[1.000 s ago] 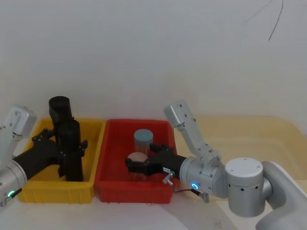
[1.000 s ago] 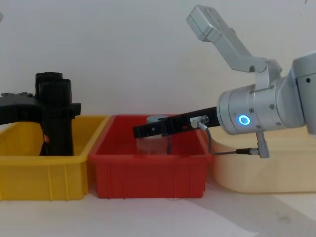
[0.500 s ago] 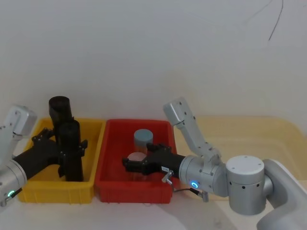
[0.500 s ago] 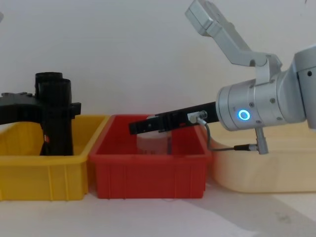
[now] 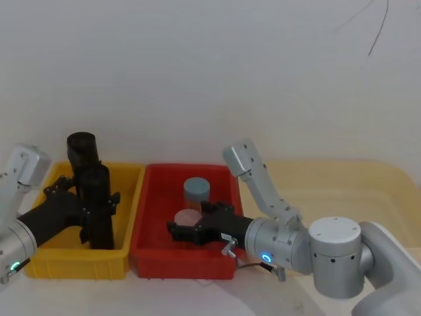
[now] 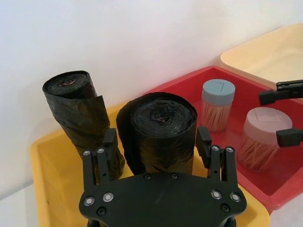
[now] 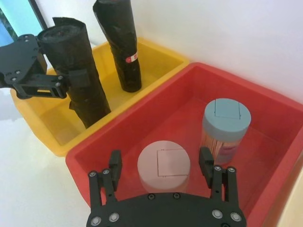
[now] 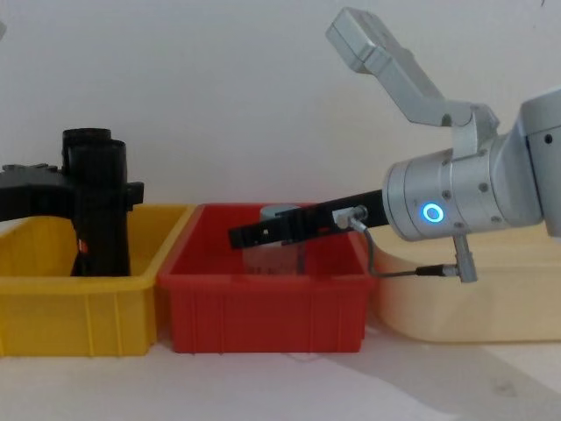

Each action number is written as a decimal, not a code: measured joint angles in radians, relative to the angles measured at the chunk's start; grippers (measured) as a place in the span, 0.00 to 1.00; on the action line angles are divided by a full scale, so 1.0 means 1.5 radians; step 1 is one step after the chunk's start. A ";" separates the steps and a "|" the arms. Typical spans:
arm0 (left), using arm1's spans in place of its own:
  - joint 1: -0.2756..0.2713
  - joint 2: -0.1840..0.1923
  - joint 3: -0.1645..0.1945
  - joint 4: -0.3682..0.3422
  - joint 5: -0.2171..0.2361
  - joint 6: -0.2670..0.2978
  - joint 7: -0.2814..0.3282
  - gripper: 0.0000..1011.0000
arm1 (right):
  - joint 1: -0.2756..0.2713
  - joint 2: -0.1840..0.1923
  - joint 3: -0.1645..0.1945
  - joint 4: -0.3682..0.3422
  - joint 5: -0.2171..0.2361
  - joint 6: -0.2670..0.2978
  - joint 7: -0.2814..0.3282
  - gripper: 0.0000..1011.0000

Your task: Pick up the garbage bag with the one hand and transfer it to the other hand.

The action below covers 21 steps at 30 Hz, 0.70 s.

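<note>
The right gripper is dipping a little lower into the red bin than half a second ago. It is also reaching slightly farther toward the wall shared with the yellow bin than a second ago. The left gripper and both black rolls are sitting just where they were.

A cream tray is lying just beside the red bin's right wall, and the blue-ringed right arm is crossing above it. The red bin is standing in the middle, with the yellow bin touching its left wall. The green-ringed left arm is coming in over the yellow bin's left rim.

The garbage bag is standing upright in the yellow bin, right of its middle and close to the near wall. The left gripper's fingers are open on its two sides, not yet grasping it. A second black roll is leaning behind it toward the far wall, carrying a red-and-white label in the right wrist view.

The right gripper's fingers are spread wide on either side of the pink-lidded jar near the red bin's middle, with a gap showing on each side. A blue-lidded jar is standing beyond it, nearer the far wall.
</note>
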 joint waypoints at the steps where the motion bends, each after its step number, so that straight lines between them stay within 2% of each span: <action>1: 0.000 0.000 0.000 0.000 0.000 0.000 0.000 0.99 | 0.000 0.000 -0.001 0.001 0.000 0.000 0.000 0.99; 13: 0.000 0.000 0.000 0.000 0.000 0.000 0.000 0.99 | -0.004 0.000 -0.005 0.006 -0.005 -0.011 -0.002 0.99; 17: 0.000 0.000 0.000 0.000 0.000 0.000 0.000 0.93 | -0.005 -0.001 -0.006 0.007 -0.006 -0.013 -0.002 0.93; 21: 0.000 0.000 0.000 0.000 0.000 0.000 0.000 0.83 | -0.005 -0.001 -0.006 0.008 -0.007 -0.015 -0.002 0.82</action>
